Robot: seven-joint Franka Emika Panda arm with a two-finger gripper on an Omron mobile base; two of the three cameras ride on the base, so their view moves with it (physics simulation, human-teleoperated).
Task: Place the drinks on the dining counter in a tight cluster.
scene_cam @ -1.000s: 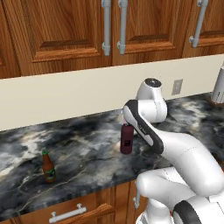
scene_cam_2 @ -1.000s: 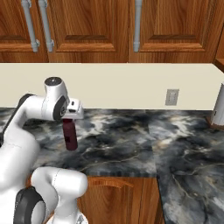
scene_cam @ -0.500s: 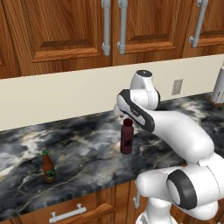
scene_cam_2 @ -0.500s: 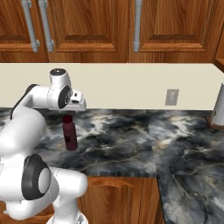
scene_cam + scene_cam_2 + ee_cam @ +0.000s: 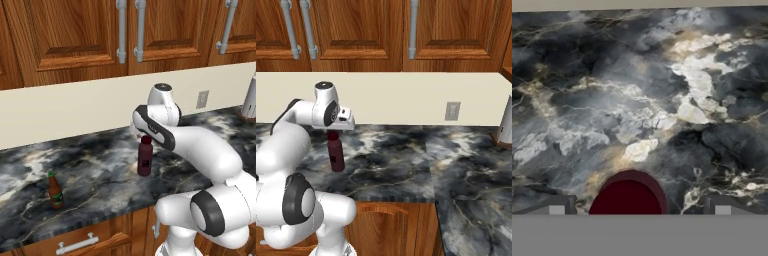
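On the marbled wall counter (image 5: 100, 170) we counted two bottles, one maroon bottle (image 5: 145, 156) upright mid-counter and one brown beer bottle (image 5: 54, 190) well apart near the front edge, one gripper (image 5: 636, 210) poised directly above the maroon cap, jaws spread wide and grasping nothing

The robot arm (image 5: 200, 150) is white, smooth and shiny, made of fat round tubes joined like a big bendy sausage. Dark grey rings (image 5: 152, 131) sit where the tubes meet. A round grey cap (image 5: 323, 86) tops the highest joint, and a big dark circle with a grey middle (image 5: 298, 202) marks the low joint near the wooden cabinet doors. The hand (image 5: 341, 120) is a small white block. In the hand view, two little grey finger tips (image 5: 556, 207) have pale square pads.
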